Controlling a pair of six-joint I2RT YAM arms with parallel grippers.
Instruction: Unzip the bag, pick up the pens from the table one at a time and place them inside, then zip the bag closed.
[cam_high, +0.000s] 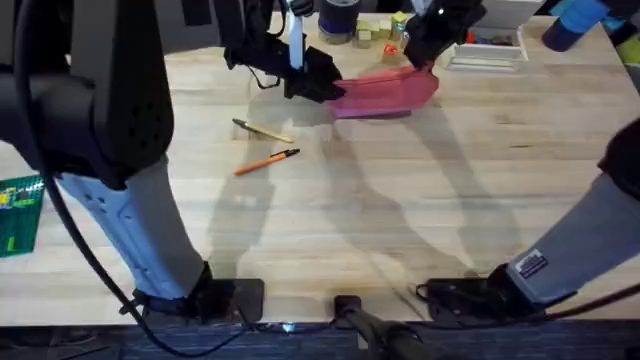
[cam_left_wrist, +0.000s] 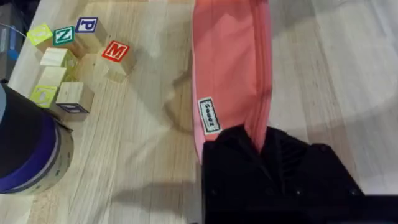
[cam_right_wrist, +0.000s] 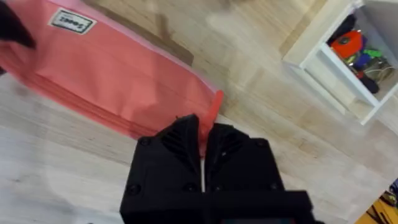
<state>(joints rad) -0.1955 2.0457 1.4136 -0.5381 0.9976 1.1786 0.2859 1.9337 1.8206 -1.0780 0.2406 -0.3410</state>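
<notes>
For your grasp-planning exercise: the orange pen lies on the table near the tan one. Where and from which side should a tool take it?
Grip the orange pen around mid-shaft, coming straight down from above. It lies flat on the table, slanted, so the fingers should close across its thin width. The tan pen lies apart from it, closest near the black tip, so the middle probably leaves more room.

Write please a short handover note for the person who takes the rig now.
Left gripper: shut on one end of the bag.
Right gripper: shut on the tab at the bag's other end.
Bag: at the far side of the table, held between both arms.
Pens: orange pen and tan pen lie on the table, untouched.
Done: bag gripped.
Left: unzip, load both pens, zip.
</notes>
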